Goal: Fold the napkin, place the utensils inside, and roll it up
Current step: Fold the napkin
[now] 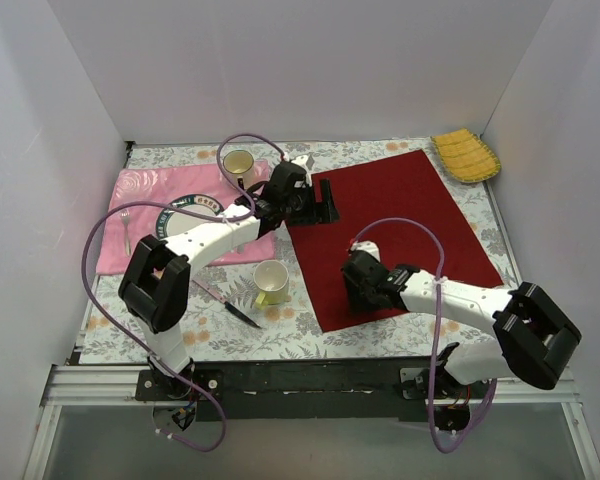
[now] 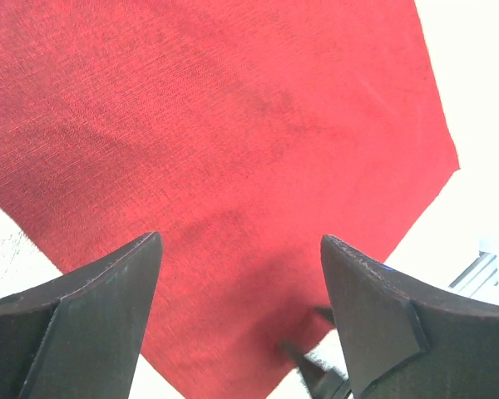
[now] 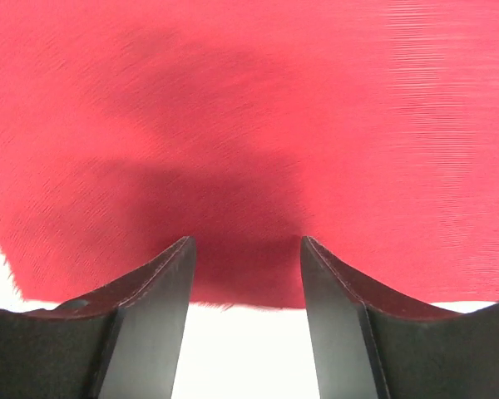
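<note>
While lying flat and unfolded on the surface (image 1: 280, 338), covers much of its right half: napkin (image 1: 410, 220), one far corner just beside yellow cloth (image 1: 466, 156).

Left gripper (image 1: 326, 206) above the far left edge of napkin. Jaws spread wide, with nothing held; between them, in the left wrist view, only red cloth below. The tips do not touch the cloth.

Right gripper (image 1: 357, 290) low over the near left part of napkin, close to its edge. Jaws partly apart, narrower than on the left, gripping nothing. In the right wrist view, the cloth edge just before the tips, with a dark shadow on the red under them.

Knife (image 1: 230, 306) on the bare surface left of napkin, apart from it and just beside near cup (image 1: 271, 283); black handle toward the near edge, blade pointing away to the left. Fork (image 1: 127, 228) well apart from napkin, on the left part of pink cloth (image 1: 130, 190). Plate (image 1: 180, 213) also on pink cloth, partly hidden by the left arm. Far cup (image 1: 239, 163) at the far edge of pink cloth, near the left wrist.
</note>
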